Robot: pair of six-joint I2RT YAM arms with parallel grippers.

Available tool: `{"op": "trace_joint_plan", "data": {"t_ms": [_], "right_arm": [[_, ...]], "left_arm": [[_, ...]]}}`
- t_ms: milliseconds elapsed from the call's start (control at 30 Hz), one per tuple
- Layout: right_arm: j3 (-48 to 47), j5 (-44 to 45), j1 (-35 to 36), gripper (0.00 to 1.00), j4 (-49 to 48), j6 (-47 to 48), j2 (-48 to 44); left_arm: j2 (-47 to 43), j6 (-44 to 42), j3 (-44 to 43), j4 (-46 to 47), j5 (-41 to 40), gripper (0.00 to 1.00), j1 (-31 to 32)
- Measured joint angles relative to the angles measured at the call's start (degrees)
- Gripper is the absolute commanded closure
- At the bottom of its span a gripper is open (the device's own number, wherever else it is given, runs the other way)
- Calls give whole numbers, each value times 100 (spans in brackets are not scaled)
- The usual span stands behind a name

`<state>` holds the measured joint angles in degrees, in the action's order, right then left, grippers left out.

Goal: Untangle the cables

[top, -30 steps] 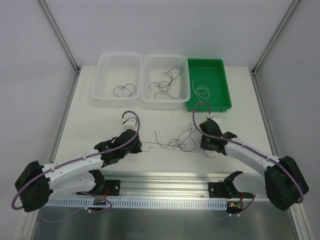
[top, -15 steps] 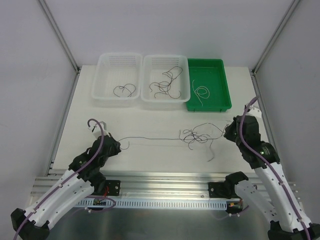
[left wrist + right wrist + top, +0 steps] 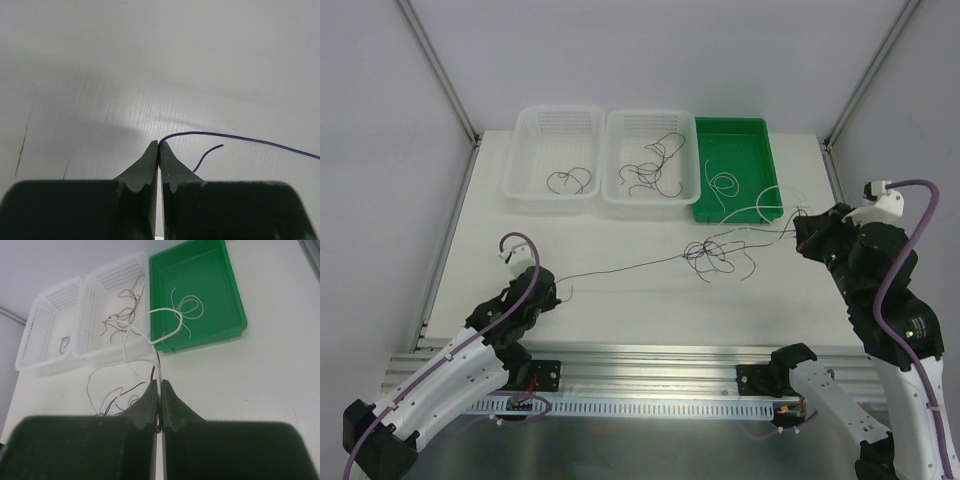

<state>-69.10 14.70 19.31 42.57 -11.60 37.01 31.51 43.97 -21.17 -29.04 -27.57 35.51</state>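
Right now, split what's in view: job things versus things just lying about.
Job: clump, dark cable in left end effector, white cable in right end effector.
Lying about: left basket, middle basket, green tray.

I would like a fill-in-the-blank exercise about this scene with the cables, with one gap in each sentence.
1. The left pincer is ___ on a thin dark cable.
2. The looping cable held by the right pincer is ___.
3. The tray holding a coiled white cable is ___.

Missing words: shut; white; green.
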Motion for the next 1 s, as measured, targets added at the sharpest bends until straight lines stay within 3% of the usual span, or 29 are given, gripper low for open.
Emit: {"op": "trace_joint_plan", "data": {"t_ms": [200,300,400,467,600,700,767,900,1000], "right_arm": [[-798,-20,0,99,-26,170,264],[-708,-247,0,92,-46,153,295],[197,-616,-4,78,-308,35,179],[1244,-870,-7,76,-481,-83,164],[3165,-1067,-4,46,-442,-306,507],[3646,-1069,-4,33,-133,-328,525],[3606,-1071,39,31,-157,-291,481],[3311,-1049,389,31,-291,-199,492],[3115,-1058,833,30,-503,-142,706]], "left_arm": [[111,31,0,-2,-9,100,0],[105,31,0,-4,2,100,0],[98,24,-26,-26,48,100,0],[98,13,-83,-50,76,100,0],[48,-22,-280,-52,175,100,0],[-9,-79,-452,-61,212,100,0],[7,-151,-590,-61,282,98,0],[197,-297,-780,-31,466,89,0],[369,-415,-796,-44,636,69,0]]}}
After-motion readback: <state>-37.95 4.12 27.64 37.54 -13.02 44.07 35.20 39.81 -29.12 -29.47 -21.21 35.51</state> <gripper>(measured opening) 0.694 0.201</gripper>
